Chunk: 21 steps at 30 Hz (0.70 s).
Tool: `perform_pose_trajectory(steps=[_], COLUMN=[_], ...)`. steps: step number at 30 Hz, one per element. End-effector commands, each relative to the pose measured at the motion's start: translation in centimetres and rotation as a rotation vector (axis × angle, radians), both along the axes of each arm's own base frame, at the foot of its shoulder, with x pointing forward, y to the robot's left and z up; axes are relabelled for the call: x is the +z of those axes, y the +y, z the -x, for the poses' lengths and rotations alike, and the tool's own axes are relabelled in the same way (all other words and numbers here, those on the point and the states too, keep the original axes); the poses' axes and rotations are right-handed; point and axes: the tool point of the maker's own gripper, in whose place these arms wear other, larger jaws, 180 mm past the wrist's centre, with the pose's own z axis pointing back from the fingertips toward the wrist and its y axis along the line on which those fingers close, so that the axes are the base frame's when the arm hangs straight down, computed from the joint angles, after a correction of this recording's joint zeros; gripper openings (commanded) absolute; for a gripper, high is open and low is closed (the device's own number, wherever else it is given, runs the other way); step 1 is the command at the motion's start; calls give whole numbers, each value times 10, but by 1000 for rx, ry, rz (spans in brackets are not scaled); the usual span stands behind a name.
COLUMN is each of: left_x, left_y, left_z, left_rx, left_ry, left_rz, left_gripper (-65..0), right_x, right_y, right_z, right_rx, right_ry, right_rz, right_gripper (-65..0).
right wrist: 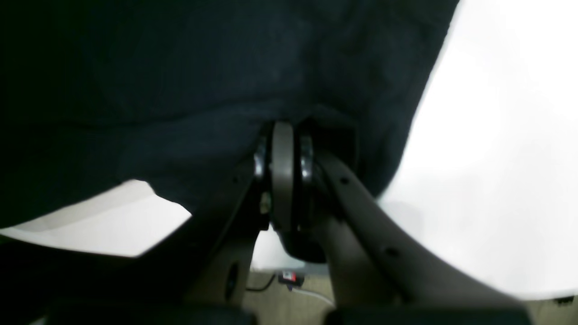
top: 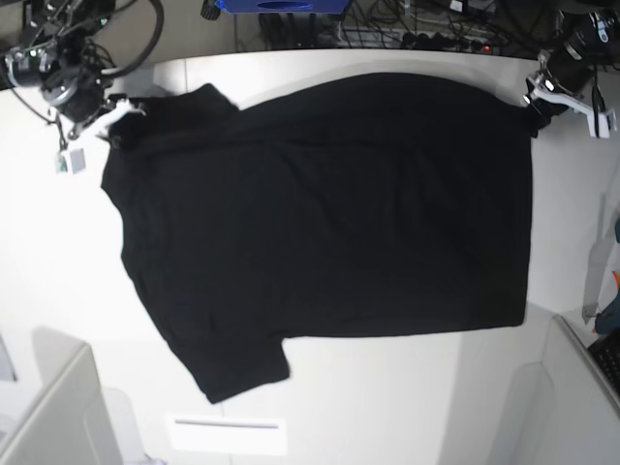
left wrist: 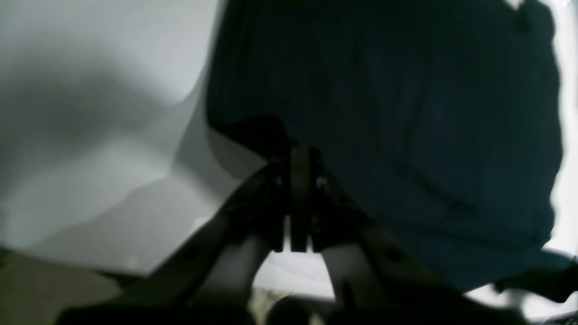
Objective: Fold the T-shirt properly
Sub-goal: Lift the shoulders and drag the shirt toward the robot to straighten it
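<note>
The black T-shirt (top: 320, 213) is spread out with its far side held up off the white table (top: 387, 397) by both grippers, plain side up, with one sleeve at the near left and one at the far left. No print shows. My right gripper (top: 114, 128) is at the shirt's far left corner. In the right wrist view it (right wrist: 282, 135) is shut on the dark cloth (right wrist: 180, 81). My left gripper (top: 536, 107) is at the shirt's far right corner. In the left wrist view it (left wrist: 300, 153) is shut on the edge of the cloth (left wrist: 406, 113).
Cables and a blue box (top: 281, 6) lie beyond the table's far edge. A grey partition (top: 48, 407) stands at the near left and another (top: 572, 387) at the near right. A white label strip (top: 228, 433) lies near the front edge.
</note>
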Motion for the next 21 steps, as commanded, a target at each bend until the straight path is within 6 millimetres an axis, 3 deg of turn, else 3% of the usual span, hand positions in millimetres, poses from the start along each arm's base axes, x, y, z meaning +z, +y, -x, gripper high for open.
perform_pose_trajectory(steps=[1,8,21], left_x=[7,19,48], left_y=[2,6,19], left_z=[-6,-34,-91], left_rx=[-1,53,159], left_ry=[-19,-78,-207], left_rz=[-4,24,98], left_gripper=[-650,-650,-650], right_x=[15,38,20], right_y=[-3,-2,30], right_z=[-16,-67,-127], right_rx=[2,-26,64], right_ry=[-68,-110,-83], right_rz=[7,-16,-28], right_gripper=[-650,-650,-650])
